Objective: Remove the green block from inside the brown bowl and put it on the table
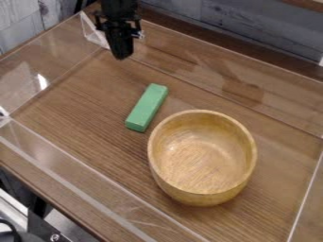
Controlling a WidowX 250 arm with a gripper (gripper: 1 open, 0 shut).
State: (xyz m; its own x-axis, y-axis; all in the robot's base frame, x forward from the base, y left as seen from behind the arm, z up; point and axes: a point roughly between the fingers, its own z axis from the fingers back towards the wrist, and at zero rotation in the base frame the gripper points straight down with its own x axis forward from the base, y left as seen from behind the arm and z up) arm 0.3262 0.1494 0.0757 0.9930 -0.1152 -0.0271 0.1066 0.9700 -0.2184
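Note:
The green block [146, 106] lies flat on the wood-grain table [76, 113], just up and left of the brown bowl [202, 156]. Nothing shows inside the bowl, which stands upright near the front right. My gripper [121, 53] hangs at the upper left of the view, pointing down, its black fingers pressed together with nothing between them. It is well apart from the block, up and to the left of it.
Low clear plastic walls [51, 43] border the table on all sides. A clear plastic corner piece [91, 30] stands just behind the gripper at the back left. A dark grey surface [252, 24] lies beyond the back wall.

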